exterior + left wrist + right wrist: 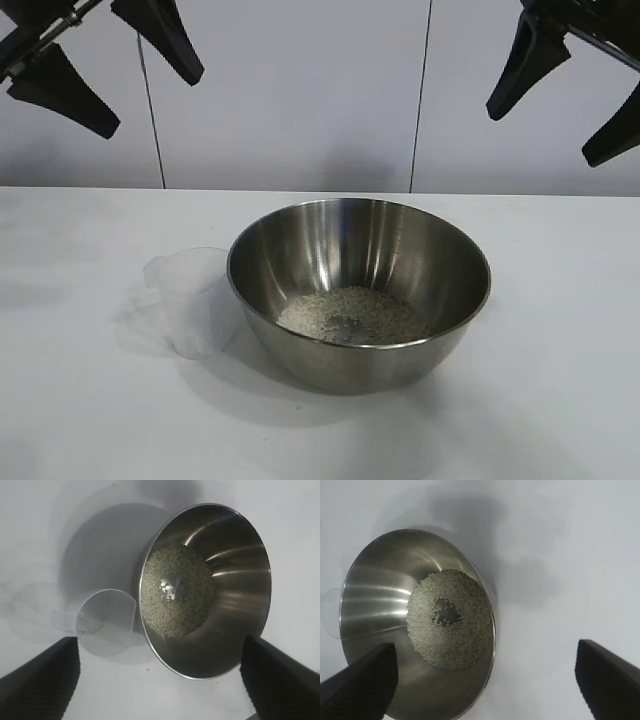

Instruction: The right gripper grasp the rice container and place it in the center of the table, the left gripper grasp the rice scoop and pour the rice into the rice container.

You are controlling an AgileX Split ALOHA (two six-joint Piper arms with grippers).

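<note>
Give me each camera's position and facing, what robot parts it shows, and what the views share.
Exterior: looks out over the table from the arms' own side, slanting down on the rice container and empty rice scoop; left gripper and right gripper hang open above.
Left wrist: looks down on container, scoop; own fingertips frame it.
Right wrist: looks down on container; own fingertips show.
Shared: all see the rice ringing a bare spot.
</note>
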